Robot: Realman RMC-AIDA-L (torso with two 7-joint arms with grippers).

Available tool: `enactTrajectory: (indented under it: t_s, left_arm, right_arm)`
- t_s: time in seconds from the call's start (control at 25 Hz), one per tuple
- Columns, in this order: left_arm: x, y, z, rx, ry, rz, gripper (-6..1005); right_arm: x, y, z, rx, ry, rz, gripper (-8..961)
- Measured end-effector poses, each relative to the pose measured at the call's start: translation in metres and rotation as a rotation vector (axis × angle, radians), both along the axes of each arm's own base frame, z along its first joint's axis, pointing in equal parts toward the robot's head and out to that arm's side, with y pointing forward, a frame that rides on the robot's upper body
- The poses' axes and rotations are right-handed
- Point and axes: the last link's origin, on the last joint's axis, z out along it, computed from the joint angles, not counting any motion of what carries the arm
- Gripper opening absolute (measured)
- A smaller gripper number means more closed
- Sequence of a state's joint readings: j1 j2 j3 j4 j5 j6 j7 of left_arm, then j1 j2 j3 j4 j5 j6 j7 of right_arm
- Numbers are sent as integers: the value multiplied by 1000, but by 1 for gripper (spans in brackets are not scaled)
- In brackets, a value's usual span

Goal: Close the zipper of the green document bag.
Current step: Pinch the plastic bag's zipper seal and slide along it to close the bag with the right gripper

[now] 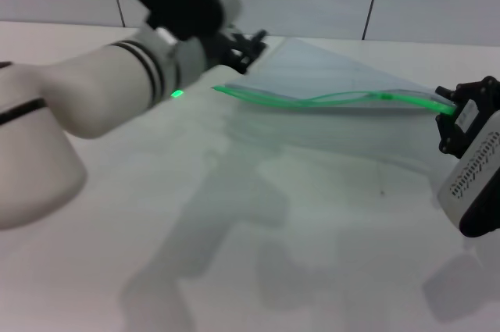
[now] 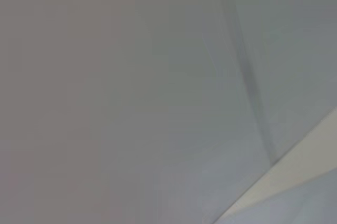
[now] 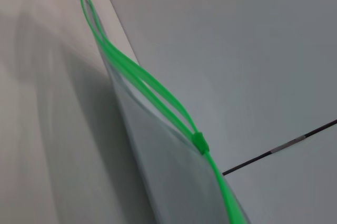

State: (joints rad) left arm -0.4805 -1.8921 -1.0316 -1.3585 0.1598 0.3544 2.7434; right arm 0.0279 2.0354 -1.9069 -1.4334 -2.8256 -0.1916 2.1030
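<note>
White table (image 1: 258, 254): bare in front; the bag lies toward its far side.
Right claw (image 1: 448, 105): nearest, at the bag's right end, clenched on the tip of the green strip.
Bag (image 1: 328, 74): pale see-through pouch, its green edge facing the robot, lifted and wavy.
Zipper (image 1: 328, 100): the two strips gape apart from the left end as far as the slider (image 1: 385, 97); shut only from there to the right claw.
Left claw (image 1: 248, 44): farthest, at the bag's left corner; it is partly open and not gripping.
Advice: hold the strip taut and straight, then draw the slider leftward steadily so the wavy part does not jam.
</note>
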Motion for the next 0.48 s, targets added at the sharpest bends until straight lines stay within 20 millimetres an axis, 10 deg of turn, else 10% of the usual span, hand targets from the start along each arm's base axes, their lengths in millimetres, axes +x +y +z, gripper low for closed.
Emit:
enactTrajectory:
  t_s: [0.48]
  left_arm:
    - [43,-44,-43,-167,54,-292,539]
  right_arm:
    - [-3,5,6,18,50,-18,49]
